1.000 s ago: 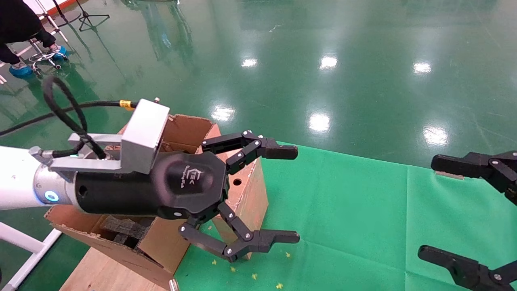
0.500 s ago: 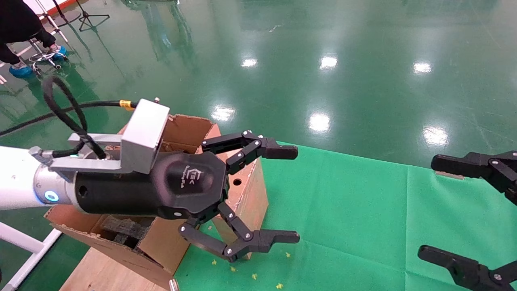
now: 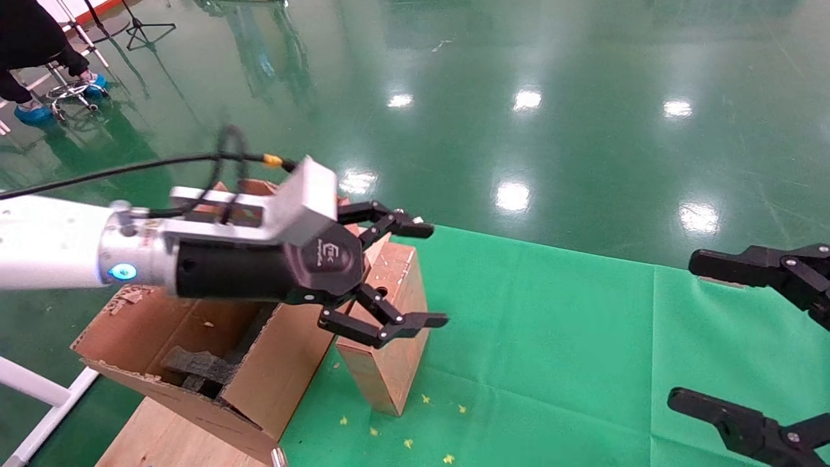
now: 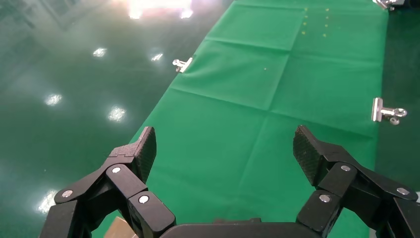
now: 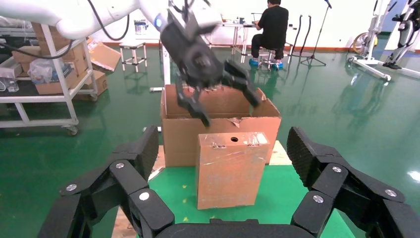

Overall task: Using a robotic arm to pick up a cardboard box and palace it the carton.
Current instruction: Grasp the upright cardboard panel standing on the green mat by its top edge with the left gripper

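Below the left gripper, jaws spread wide, stands the cardboard box, untouched.

The left hand fills the near edge of the left wrist view, its two black ribbed fingers spread wide apart with nothing between them. Beyond the hand a green cloth stretches away over the counter. A silver clip grips one edge of the cloth, another clip the opposite edge. Small yellow specks dot the cloth's far end. Shiny green floor lies beside the cloth.
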